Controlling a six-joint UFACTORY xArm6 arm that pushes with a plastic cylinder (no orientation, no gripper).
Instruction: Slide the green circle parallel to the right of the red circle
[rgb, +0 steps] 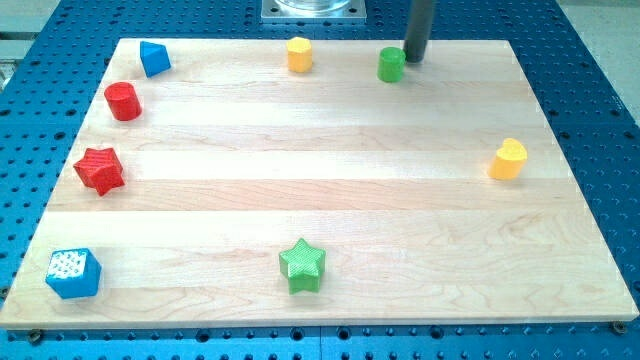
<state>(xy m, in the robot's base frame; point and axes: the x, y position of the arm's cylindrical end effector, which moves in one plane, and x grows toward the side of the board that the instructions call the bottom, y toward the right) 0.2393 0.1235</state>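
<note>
The green circle (391, 64) stands near the view's top edge of the wooden board, right of centre. The red circle (123, 101) stands at the view's upper left, far from it. My tip (413, 58) is just to the right of the green circle, touching or nearly touching its right side.
A yellow cylinder (299, 54) stands left of the green circle. A blue block (154, 58) is at the top left, a red star (100, 170) at the left, a blue cube (73, 273) at the bottom left, a green star (302, 265) at bottom centre, a yellow heart-like block (508, 159) at the right.
</note>
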